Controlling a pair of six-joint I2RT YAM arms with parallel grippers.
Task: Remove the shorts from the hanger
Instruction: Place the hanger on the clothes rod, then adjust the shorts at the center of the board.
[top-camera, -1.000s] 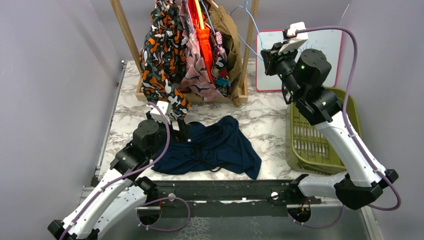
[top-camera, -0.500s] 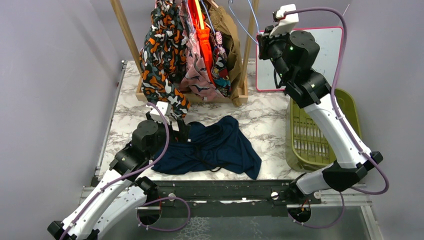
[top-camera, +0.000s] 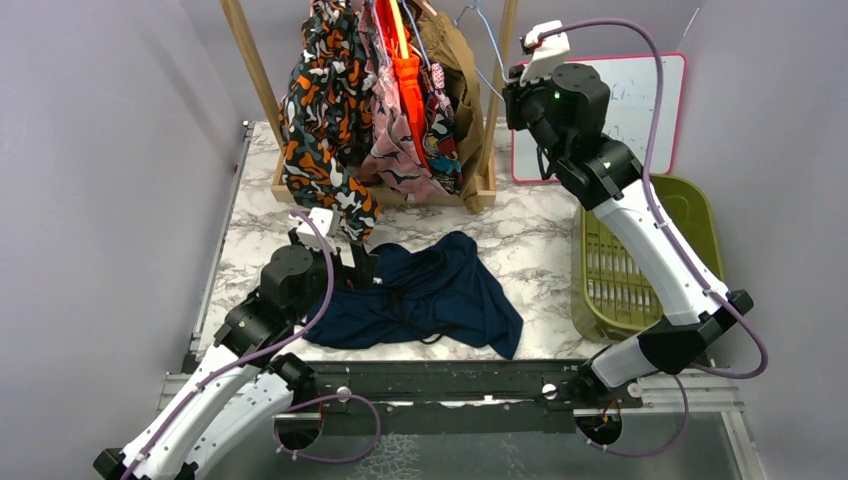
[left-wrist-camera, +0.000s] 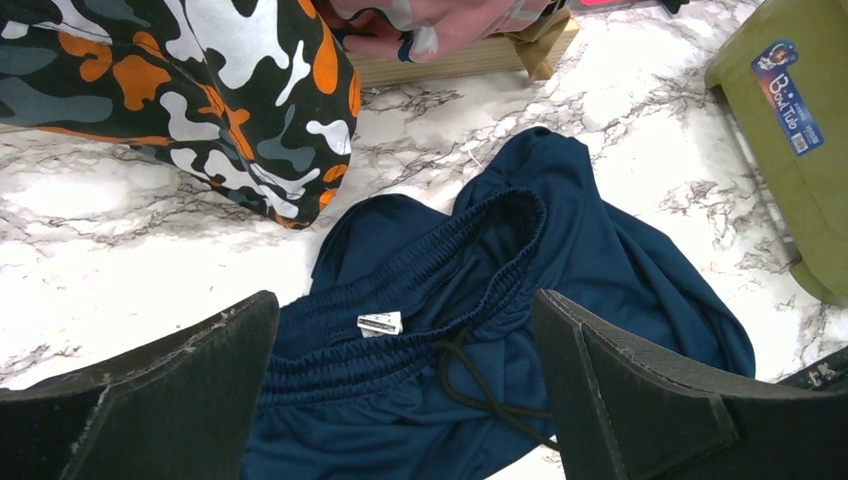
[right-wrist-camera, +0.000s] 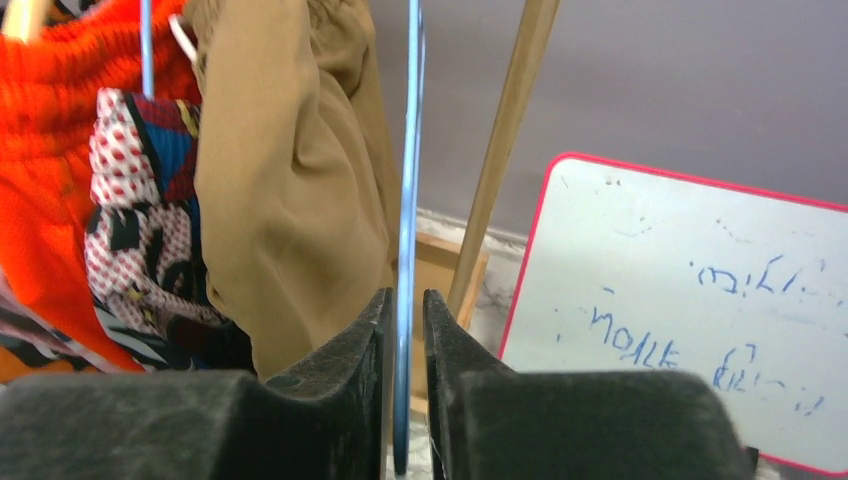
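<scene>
- OK, navy soft fabric shorts (left-wrist-camera: 520, 300) are lying crumpled on the white marble-pattern table (top-camera: 540, 240), waistband and drawstring facing up, already off any hanger and just in front of the wooden rack (top-camera: 495, 110).
- Left end effector (left-wrist-camera: 405, 310) is hovering well above that waistband, fingers spread wide and holding nothing.
- Right end effector (right-wrist-camera: 407, 310) is reaching up beside the rack post, fingers nearly pressed together with the thin blue wire hanger (right-wrist-camera: 408, 150) running between them. I cannot tell whether the pads are pinching the wire or just letting go.
- Tan fabric shorts (right-wrist-camera: 290, 180) are hanging just beside that wire, with bright orange shorts (right-wrist-camera: 50, 150) and the black-orange-white blotch print shorts (top-camera: 320, 120) further along.
- Judging the step: the right arm is parking the bare hanger on the rack.
- Doing it well: the hook is out of view, so its seat on the rail needs checking before the fingers are spreading fully.
- Backing straight out along the wire is keeping the fingers from dragging the tan pair.
- Olive green plastic basket (top-camera: 620, 280) is sitting to the right, near the navy pair.
</scene>
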